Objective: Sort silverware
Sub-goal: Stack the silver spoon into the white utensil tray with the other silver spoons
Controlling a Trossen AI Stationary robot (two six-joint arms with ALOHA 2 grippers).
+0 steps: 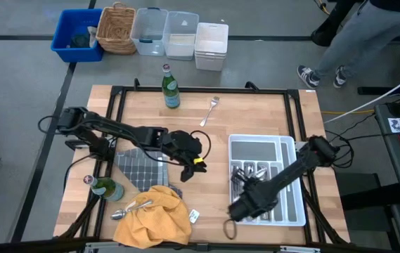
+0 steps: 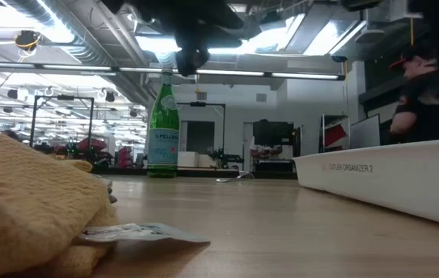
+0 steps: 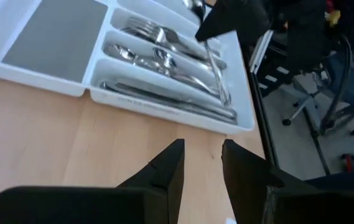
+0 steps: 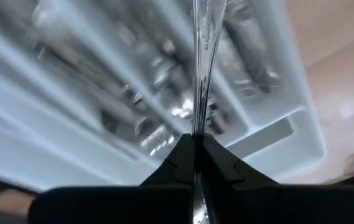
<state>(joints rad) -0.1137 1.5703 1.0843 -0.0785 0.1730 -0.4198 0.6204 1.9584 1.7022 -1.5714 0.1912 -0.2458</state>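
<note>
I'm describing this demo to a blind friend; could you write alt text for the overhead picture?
The right gripper holds a piece of silverware over a white tray of cutlery. The left gripper hovers open mid-table; a fork, two green bottles and a yellow cloth lie around.

Green glass bottle [image 2: 163, 127] upright on wooden table [image 2: 281, 224], yellow cloth [image 2: 26, 201] nearby, white tray [image 2: 381, 179], person [image 2: 423, 96] behind

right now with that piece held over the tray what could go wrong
1. The right claw pinches a thin utensil partway along its length, above the white tray. It could swing or slip and land in the wrong compartment.
2. The compartments already hold piled silverware, so the piece may come to rest across a divider.
3. The left claw hovers open near the tray's edge, so the arms might crowd each other.
</note>
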